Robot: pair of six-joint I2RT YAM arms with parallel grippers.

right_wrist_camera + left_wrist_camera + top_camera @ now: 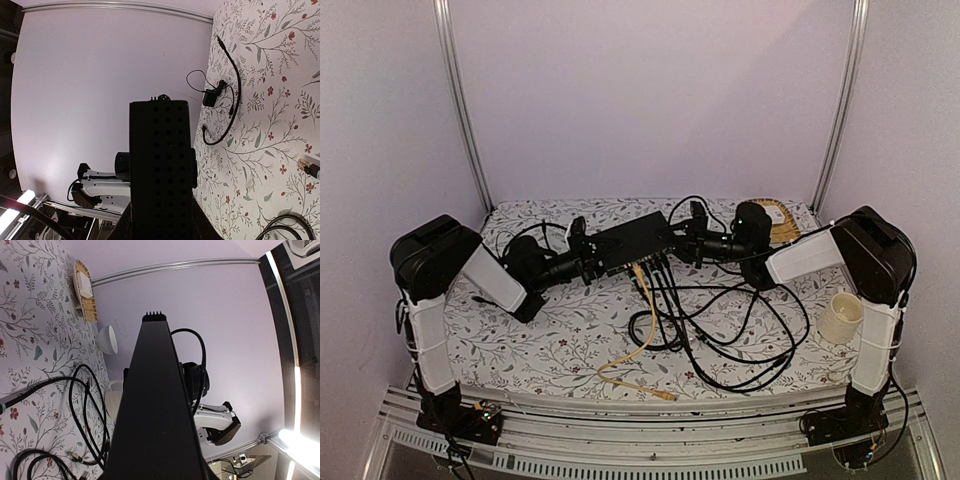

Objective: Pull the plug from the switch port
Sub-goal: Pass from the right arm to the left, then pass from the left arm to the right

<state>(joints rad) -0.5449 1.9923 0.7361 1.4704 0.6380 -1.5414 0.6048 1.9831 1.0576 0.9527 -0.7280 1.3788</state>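
Both arms reach inward, left tool facing right tool.

We read robot lab cell, not home. Plain lilac walls behind left gripper and right gripper, aluminium rails up corners. Slotted metal frame on near side of grippers, carrying arm bases. Black switch between grippers, cables sprawling near side of them over floral cloth.
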